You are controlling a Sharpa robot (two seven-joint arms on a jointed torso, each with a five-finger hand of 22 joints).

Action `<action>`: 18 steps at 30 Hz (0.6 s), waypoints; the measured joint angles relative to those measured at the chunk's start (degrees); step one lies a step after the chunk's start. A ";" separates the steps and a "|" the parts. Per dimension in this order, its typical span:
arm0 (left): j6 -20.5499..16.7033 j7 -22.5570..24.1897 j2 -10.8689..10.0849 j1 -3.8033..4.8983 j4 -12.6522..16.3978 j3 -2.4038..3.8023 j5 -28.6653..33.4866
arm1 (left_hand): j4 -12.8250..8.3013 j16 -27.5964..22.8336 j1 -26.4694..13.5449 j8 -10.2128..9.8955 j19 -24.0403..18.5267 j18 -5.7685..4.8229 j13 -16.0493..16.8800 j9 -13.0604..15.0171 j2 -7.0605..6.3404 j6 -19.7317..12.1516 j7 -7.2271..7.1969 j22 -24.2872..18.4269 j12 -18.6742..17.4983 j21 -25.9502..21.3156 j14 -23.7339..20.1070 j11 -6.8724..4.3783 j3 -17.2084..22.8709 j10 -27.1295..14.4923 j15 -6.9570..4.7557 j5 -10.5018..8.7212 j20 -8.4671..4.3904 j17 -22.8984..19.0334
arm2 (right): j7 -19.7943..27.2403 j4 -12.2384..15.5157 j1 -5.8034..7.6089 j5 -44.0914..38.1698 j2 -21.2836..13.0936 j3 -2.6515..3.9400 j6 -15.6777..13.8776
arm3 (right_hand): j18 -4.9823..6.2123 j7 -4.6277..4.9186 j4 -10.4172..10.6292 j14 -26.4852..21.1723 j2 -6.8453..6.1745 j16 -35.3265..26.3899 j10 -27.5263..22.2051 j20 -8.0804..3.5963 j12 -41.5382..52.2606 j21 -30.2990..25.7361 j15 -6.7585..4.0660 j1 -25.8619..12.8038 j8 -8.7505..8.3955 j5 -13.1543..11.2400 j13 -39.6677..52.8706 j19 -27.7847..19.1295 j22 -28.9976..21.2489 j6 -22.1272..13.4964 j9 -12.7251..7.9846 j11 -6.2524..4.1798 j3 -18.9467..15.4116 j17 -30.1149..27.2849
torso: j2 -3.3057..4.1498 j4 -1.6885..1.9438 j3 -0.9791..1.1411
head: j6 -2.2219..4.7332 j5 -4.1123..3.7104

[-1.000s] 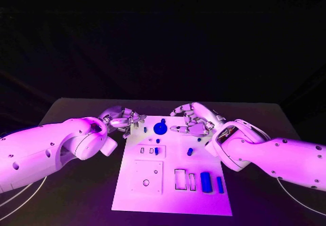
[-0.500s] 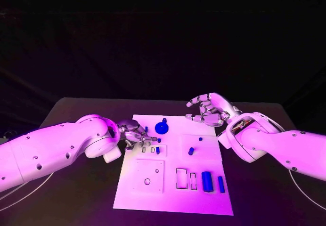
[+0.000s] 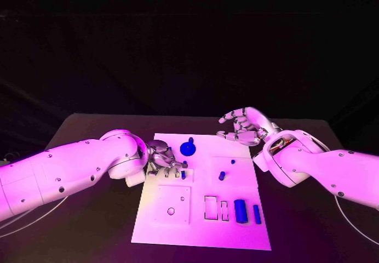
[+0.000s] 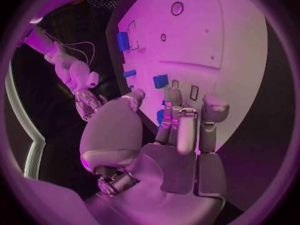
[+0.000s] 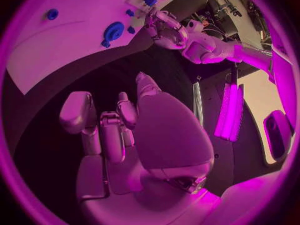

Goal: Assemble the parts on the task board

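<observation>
The white task board (image 3: 162, 219) lies mid-table. A round blue part (image 3: 187, 148) sits near its far edge, small blue parts (image 3: 221, 176) lie mid-board, and two long blue parts (image 3: 240, 211) lie near right. My left hand (image 3: 162, 159) reaches down over the board's left side by the small slots (image 3: 169, 175). In the left wrist view a small blue part (image 4: 162, 117) shows between its thumb and fingers (image 4: 214, 107); whether it is held is unclear. My right hand (image 3: 245, 127) hovers off the far right corner, fingers loosely bent, holding nothing.
The right wrist view shows the board (image 5: 62, 40), the round blue part (image 5: 114, 31) and my left hand (image 5: 164, 27) beyond the right hand's fingers. Black table (image 3: 87, 219) runs on both sides of the board. A square raised plate sits near left.
My left hand has come from the board's far left corner toward me, down to the small slots. My right hand has drawn back from the round blue part to beyond the far right corner.
</observation>
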 measured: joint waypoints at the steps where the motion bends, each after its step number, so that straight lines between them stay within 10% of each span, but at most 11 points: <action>1: 0.13 -0.14 0.13 0.05 -0.10 -0.04 -0.18 | 0.00 0.00 0.00 0.09 0.00 0.00 0.16 0.11 0.00 0.00 0.00 0.07 0.19 0.00 0.00 0.00 0.00 0.00 0.00 0.00 0.00 0.00 | -0.06 -0.02 0.00 0.02 0.02 0.00 -0.01 | 0.00 0.00 0.00 0.00 0.00 0.00 0.00 0.00 0.00 0.00 0.00 0.00 0.00 0.00 0.00 0.00 0.00 0.00 0.00 0.00 0.00 0.00 | 0.01 0.00 -0.02 | -0.03 -0.02; 18: 2.31 -1.46 1.93 0.32 -1.40 -0.54 -2.29 | 0.00 0.60 0.36 0.75 0.82 0.01 1.24 0.93 0.81 0.20 -0.20 1.63 0.95 0.88 0.00 -0.21 -0.31 0.61 0.00 0.00 0.00 -0.01 | -0.92 -0.41 0.02 0.19 0.70 0.00 -0.01 | -0.01 0.00 0.00 0.00 0.24 0.00 0.01 0.01 0.00 0.00 0.01 -0.24 0.00 0.23 0.00 0.00 -0.01 0.00 -0.01 0.00 0.00 -0.01 | 0.08 0.00 -0.14 | -0.32 -0.37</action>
